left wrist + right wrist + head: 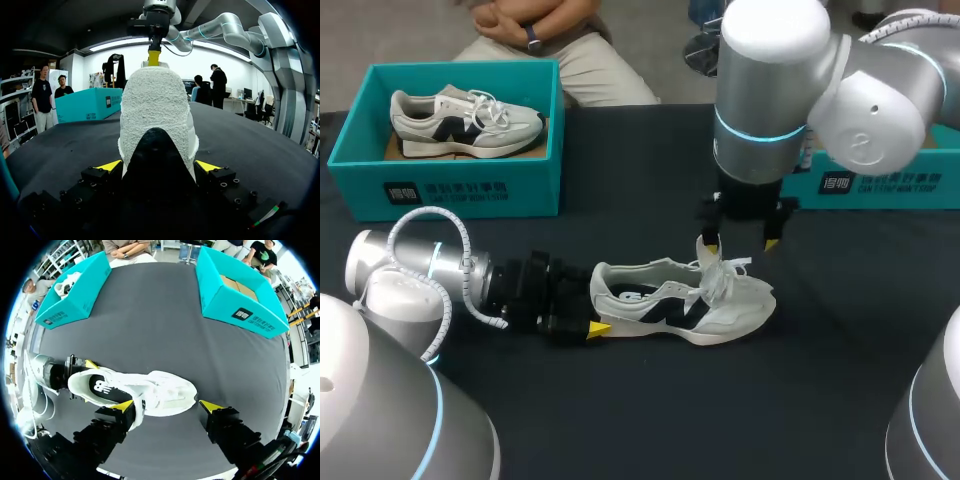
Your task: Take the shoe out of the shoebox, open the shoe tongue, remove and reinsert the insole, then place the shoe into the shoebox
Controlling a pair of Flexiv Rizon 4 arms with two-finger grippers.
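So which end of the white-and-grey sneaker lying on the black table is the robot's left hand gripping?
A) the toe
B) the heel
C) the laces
B: the left hand clamps the white-and-grey sneaker at its heel from both sides, with the toe pointing away from it.

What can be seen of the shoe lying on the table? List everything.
The shoe is a white and pale grey sneaker with a dark side logo, white laces and a fuzzy-looking heel. It stands upright on its sole on the black table, toe toward my right. The left end effector clamps its heel from both sides. The right end effector hangs open just above the laces and tongue.
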